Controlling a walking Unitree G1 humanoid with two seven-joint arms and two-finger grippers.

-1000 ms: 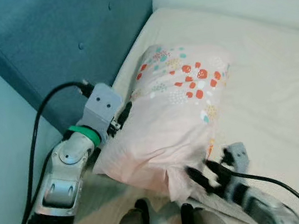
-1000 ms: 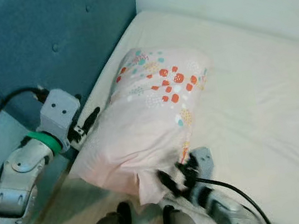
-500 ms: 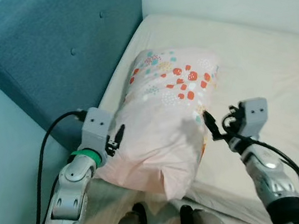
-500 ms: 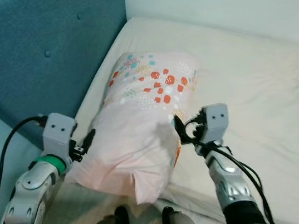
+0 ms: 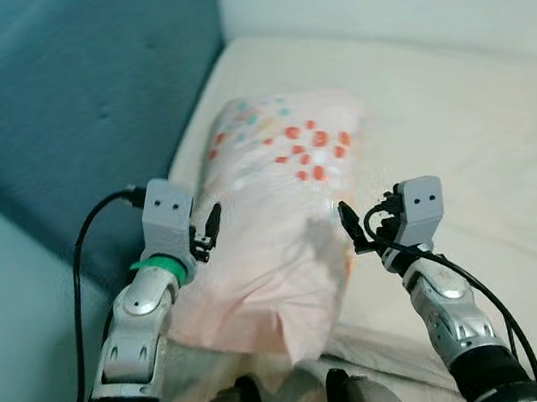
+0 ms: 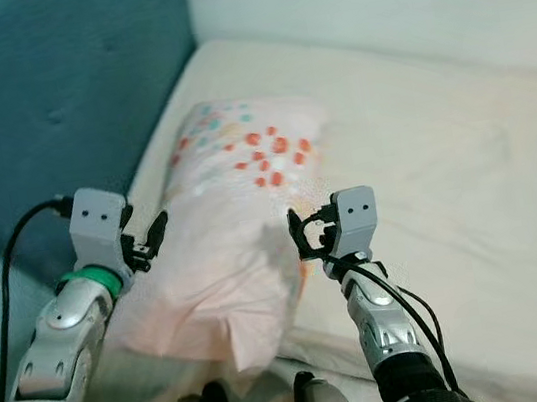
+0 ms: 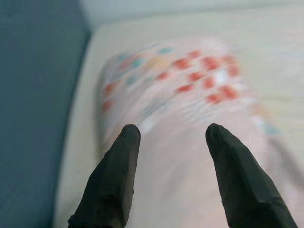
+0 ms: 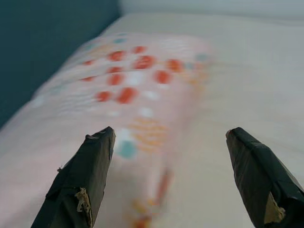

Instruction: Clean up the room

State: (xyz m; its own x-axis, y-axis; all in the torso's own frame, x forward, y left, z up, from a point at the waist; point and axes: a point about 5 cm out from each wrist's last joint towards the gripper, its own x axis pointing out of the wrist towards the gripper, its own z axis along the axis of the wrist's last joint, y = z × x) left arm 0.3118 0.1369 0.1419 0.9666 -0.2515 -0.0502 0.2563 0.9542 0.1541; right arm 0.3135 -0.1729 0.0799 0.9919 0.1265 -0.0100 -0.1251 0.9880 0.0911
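On the bed (image 5: 459,122) the pillow (image 5: 275,210) lay by the headboard (image 5: 73,109), flanked by the left gripper (image 5: 211,232) and right gripper (image 5: 354,229), both spread and empty; it was best squared gently.

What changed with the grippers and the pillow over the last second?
The right gripper let go of the pillow's near corner, rose and now hovers open beside its right edge. The left gripper eased off the left side and is open too. The pillow stayed lying on the bed by the headboard.
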